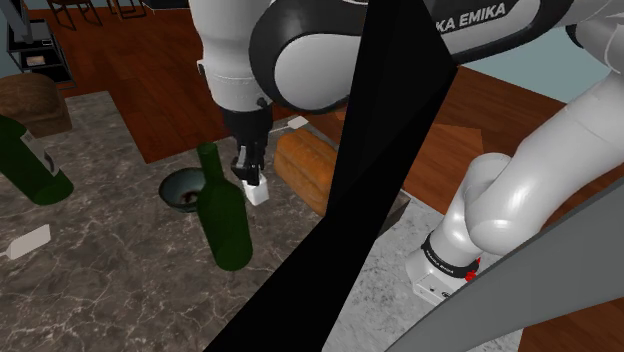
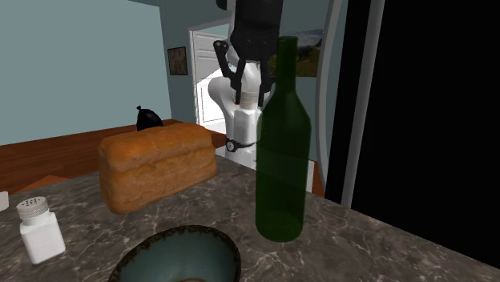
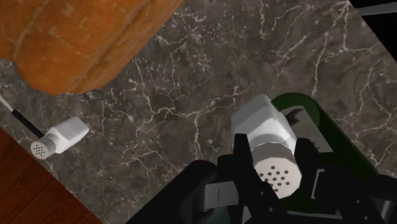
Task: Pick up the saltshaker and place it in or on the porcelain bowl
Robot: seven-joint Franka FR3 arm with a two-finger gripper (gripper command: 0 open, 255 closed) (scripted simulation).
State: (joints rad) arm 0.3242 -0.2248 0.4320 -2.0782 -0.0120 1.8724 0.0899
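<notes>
Reaches steeply down from the shoulder view's top as a white arm (image 1: 225, 70) with dark joints, near-vertical at the wrist, over a dark, white-veined marbled tabletop (image 1: 120, 290). Hangs between a crusty, rounded brown loaf (image 1: 305, 165) and a glossy dark-green bottle (image 1: 225, 220), near a round teal bowl (image 1: 165, 188) with a dark speckled rim. Clamps the black end effector (image 1: 252, 175) onto a boxy white saltshaker (image 3: 261, 124) with a perforated grey cap, held clear of the tabletop beside the bottle's neck.

Evenly, softly lit; rather flat. Shades gently across the arm's (image 1: 500, 200) white curves. Shows a pale sheen along the bottle (image 2: 282, 152). Cuts hard into a black area (image 2: 433, 120) on the right. Sharp near and far.
</notes>
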